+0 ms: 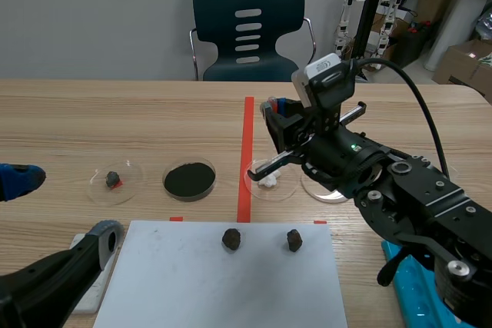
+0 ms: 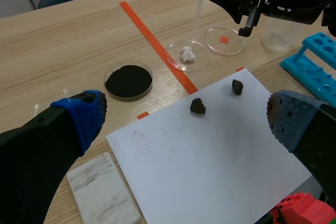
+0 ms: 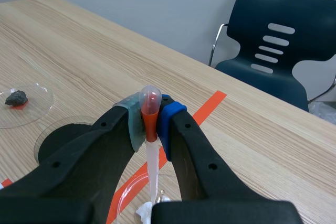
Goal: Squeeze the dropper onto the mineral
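One skinny plastic dropper [image 3: 151, 166], pinched around its orange collar and the bottom of the bulb by the right tool [image 3: 149, 124], which is clenched on it. The stem hangs down with the tip just above the white mineral [image 2: 187, 55] in its clear petri dish [image 2: 198, 64]. It looks feather-light and squishy, so I'd guess a gentle press on the bulb does it. The right arm angles in toward the tape line, tool roughly level. The left tool [image 2: 186, 116] is spread wide with nothing in it, to the left of the white paper [image 2: 210, 171].
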You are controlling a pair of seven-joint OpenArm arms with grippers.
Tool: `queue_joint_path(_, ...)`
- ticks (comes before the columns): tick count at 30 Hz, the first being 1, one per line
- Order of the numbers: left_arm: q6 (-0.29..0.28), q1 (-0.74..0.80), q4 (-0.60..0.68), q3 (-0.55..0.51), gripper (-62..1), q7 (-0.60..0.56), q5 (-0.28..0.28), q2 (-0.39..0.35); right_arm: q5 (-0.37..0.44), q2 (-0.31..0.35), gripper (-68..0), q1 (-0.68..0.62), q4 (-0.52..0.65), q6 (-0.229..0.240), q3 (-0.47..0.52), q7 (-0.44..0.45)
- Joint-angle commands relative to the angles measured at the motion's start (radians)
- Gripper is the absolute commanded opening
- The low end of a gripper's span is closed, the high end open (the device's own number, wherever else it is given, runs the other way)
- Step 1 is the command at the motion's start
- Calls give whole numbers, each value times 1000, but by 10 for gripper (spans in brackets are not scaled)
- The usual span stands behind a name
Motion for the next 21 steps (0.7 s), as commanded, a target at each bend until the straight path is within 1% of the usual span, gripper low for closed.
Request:
queue_joint_path(1,-2,3,6,5,14,-14,-10,5,11,0,-662,20,9,1,-1,18)
queue_joint_path(21,-2,3,6,5,14,-14,-10,5,11,5,-662,20,21,0,0,18)
